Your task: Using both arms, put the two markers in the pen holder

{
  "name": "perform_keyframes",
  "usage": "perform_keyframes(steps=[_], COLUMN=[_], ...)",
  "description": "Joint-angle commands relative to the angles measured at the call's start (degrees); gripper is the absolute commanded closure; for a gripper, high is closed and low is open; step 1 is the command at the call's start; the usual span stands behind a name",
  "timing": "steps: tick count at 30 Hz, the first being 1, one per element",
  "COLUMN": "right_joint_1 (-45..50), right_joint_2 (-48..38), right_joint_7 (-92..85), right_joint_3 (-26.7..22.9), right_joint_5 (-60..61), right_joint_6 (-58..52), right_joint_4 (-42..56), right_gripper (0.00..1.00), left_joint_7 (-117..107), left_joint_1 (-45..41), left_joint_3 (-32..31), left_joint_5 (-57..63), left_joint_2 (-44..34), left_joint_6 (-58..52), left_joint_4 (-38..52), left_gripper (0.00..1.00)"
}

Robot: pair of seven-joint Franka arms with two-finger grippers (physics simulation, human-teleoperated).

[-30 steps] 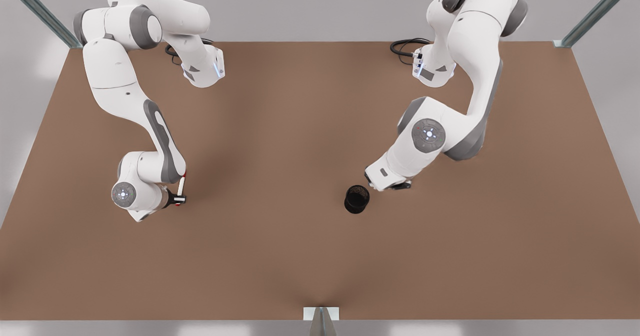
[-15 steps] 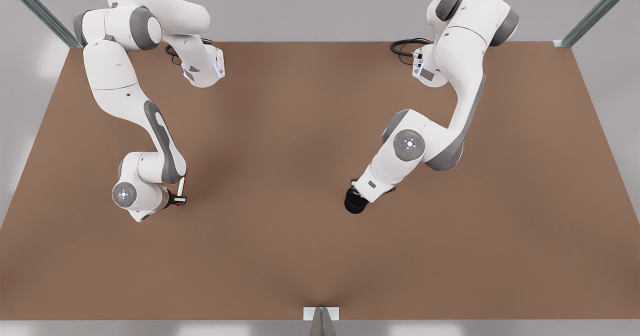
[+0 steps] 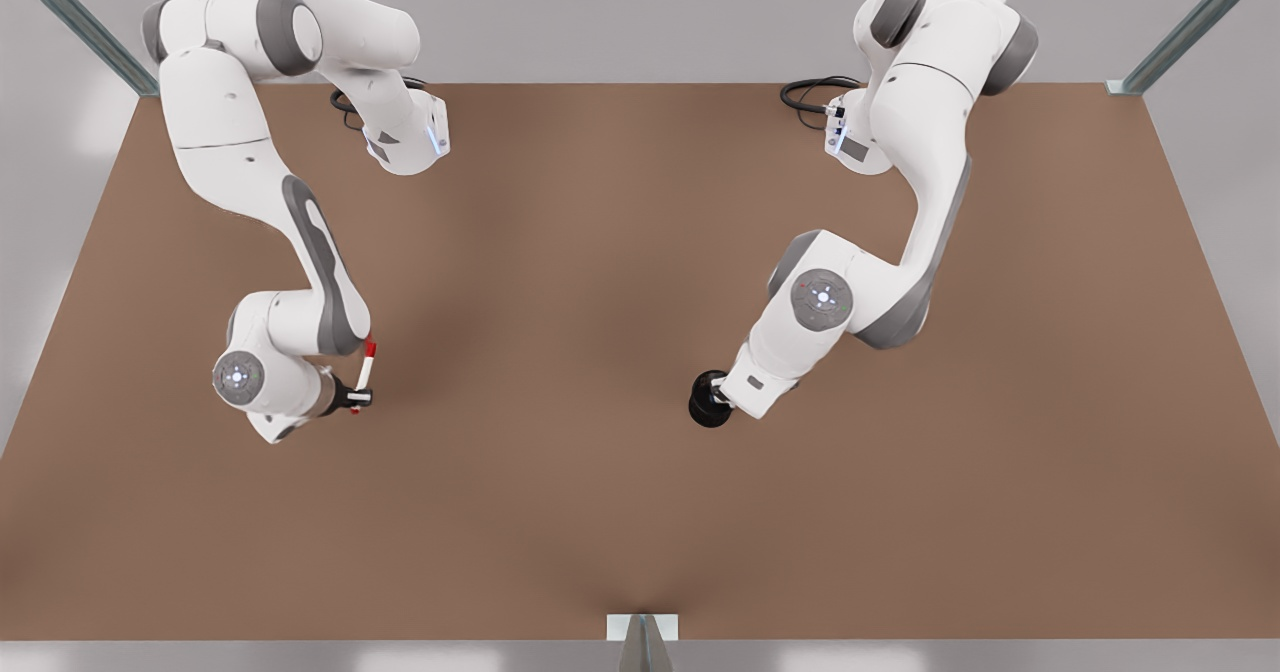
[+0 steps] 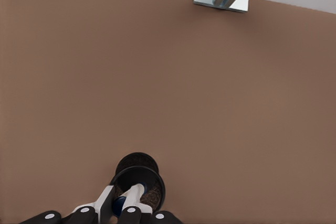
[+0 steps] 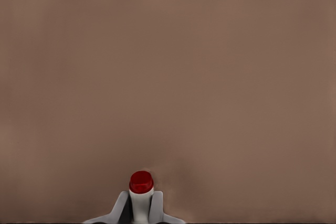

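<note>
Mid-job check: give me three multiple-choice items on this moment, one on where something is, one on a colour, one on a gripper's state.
1. The left gripper is:
A. above the pen holder
B. at the table's far edge
C. beside the right gripper

2. The right gripper's marker has a cap that is:
A. green
B. red
C. yellow

3. The left gripper is:
A. open and empty
B. shut on the blue marker
C. gripping the holder's rim

Answers: 1 A, the left wrist view looks into the cup; 2 B, red cap between the fingers; 3 B, fingers clamp its barrel.

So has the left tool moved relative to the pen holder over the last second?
Yes. The left tool, shut on the blue-capped marker, came from the front view's right side of the pen holder to over its mouth.
</note>
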Motion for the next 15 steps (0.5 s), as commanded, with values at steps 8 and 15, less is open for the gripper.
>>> perform_keyframes(steps=[8, 15], right_joint_1=[0.09, 0.62], right_joint_2=[-7.83, -7.57], right_joint_7=[10.36, 24.69], right_joint_3=[12.13, 22.15], right_joint_5=[0.09, -0.17], right_joint_6=[-13.11, -15.04], right_joint_4=[6.93, 10.88], right_gripper=[0.75, 0.75], left_joint_7=[-2.52, 33.95], left_joint_1=[-0.49, 22.71], left_joint_3=[-0.01, -0.71], left_joint_5=[0.01, -2.19], left_joint_2=[0.79, -3.24], left_joint_6=[-1.36, -32.90], left_joint_4=[-0.96, 7.82], left_gripper=[0.00, 0.00])
